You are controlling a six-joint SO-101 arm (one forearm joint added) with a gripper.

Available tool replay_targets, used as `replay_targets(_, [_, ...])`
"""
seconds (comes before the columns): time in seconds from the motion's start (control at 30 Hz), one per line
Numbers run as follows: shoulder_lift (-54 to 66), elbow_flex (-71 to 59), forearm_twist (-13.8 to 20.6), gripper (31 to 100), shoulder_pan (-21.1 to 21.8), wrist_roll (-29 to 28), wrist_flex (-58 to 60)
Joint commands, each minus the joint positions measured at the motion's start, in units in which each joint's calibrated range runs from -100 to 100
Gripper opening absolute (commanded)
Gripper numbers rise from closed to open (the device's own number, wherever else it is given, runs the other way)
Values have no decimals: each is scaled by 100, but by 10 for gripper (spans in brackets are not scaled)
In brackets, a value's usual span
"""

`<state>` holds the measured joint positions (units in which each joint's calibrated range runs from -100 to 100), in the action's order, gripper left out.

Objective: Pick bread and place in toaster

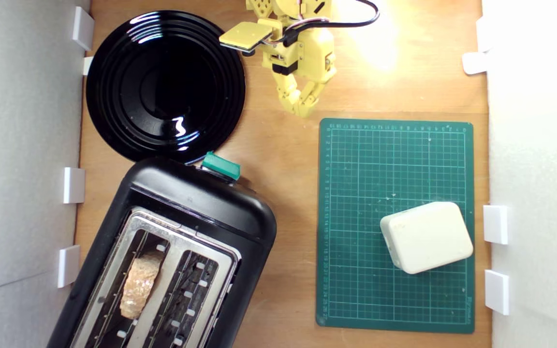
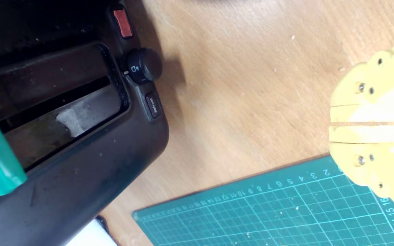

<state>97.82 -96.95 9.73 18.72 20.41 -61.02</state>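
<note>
Overhead, wooden tabletop (image 1: 283, 159) between pale walls (green mat (image 1: 356, 290) alongside); empty pincer (image 1: 303, 112) clenched, bread (image 1: 139, 285) inside toaster (image 1: 201, 203).

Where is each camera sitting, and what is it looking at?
Exterior view: sits above the table looking straight down at the black plate, the toaster with the bread in one slot, the green mat and the white box; the yellow arm and its gripper show at the top.
Wrist view: rides on the arm, looking down at the toaster's side, wood and mat corner; only the closed yellow fingers show.
Shared: toaster, teal lever, mat, gripper.
</note>
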Motion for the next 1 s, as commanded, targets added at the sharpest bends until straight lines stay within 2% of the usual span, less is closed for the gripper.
replay_targets(0.0, [85,13,-139,309,-43,-114,-76])
replay_targets(0.43, [85,31,-39,310,14,-82,-67])
replay_targets(0.97, [69,31,-112,309,-27,-103,-67])
